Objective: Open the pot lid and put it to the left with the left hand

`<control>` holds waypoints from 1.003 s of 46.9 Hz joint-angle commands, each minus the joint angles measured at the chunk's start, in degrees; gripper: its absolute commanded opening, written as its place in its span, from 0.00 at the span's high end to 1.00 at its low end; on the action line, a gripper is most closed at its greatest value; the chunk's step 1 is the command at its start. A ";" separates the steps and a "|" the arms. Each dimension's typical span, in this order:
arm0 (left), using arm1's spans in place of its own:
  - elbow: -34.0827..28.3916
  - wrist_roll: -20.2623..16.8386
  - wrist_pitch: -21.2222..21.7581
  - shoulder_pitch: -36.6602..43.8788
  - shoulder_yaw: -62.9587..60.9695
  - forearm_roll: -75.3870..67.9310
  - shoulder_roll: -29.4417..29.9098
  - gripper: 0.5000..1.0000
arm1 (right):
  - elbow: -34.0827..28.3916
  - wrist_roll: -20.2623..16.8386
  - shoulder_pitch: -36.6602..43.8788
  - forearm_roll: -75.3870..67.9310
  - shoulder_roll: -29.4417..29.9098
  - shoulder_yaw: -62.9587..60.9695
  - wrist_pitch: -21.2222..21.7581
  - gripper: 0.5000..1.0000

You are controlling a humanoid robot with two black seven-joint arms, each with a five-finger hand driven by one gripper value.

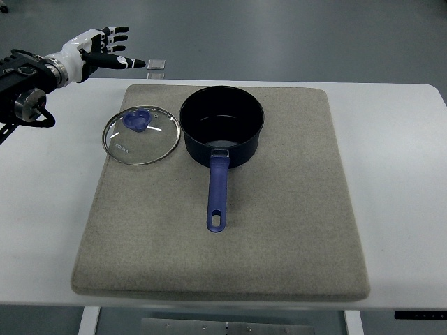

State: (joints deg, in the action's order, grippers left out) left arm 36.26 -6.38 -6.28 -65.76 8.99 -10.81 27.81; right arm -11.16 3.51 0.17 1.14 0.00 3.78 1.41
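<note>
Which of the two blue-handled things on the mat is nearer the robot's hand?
The glass lid, lying flat at the mat's left edge. The pot sits to its right, farther from the left hand.

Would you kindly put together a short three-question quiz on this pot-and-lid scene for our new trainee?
1. True or false: the glass lid sits on the pot.
2. On which side of the pot does the lid lie in the picture: A left, B right, C in front?
3. What is the left robot hand holding?

Key: 1 false, the lid lies flat on the grey mat beside the pot. 2 A. 3 nothing; its fingers are spread, away from the lid.
</note>
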 commanded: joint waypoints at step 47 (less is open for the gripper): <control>-15.70 9.63 -28.72 5.20 15.70 19.42 -2.85 0.01 | 0.00 0.00 0.01 0.00 0.00 0.00 0.00 0.17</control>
State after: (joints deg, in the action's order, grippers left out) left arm 20.49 3.26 -35.01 -61.29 24.29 8.54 25.02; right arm -11.16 3.51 0.17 1.14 0.00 3.78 1.41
